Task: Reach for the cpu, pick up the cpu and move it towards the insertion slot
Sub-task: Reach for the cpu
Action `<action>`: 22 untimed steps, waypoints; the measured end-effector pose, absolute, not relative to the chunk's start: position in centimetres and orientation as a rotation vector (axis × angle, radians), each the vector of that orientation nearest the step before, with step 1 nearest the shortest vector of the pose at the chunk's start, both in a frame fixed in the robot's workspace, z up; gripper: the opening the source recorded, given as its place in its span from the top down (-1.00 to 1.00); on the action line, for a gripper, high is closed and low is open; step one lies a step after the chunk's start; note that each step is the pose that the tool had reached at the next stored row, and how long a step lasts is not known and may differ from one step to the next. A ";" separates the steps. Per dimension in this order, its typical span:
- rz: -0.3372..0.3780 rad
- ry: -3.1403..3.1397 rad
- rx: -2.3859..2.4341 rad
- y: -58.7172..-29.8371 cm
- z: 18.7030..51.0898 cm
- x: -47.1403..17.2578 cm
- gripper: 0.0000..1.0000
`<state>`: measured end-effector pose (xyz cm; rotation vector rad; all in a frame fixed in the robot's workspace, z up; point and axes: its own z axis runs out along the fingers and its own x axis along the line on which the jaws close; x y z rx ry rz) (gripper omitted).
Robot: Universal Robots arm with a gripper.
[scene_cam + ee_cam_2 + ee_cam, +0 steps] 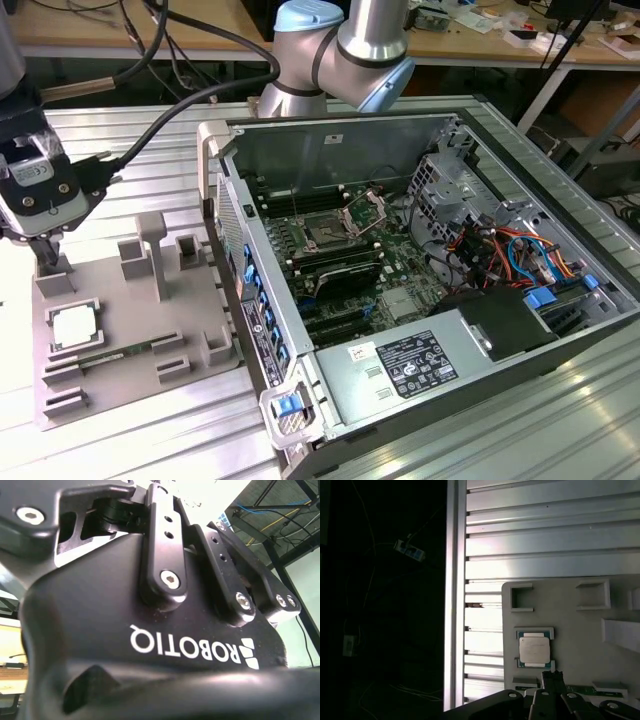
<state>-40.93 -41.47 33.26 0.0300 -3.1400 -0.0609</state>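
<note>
Now the gripper (45, 260) hangs at the exterior view's left, over the far corner of the grey tray (140, 320) that lies on the slatted metal table (150, 440); it is shut on nothing. The cpu (75, 325), silvery top up, lies flat in a square recess of that tray, near the gripper but apart from it. In the first wrist view the cpu (535, 649) sits in that recess between low walls. A thin green strip (115, 352) lies in the tray just beside it. The insertion slot (325, 236) is well apart, on the green circuit board (385, 262) inside the open computer case (330, 140) at the exterior view's right, its silver retention frame (365, 210) tilted up
</note>
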 end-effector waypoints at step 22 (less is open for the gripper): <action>-0.061 -3.140 0.030 -41.8 32.7 -41.1 0.79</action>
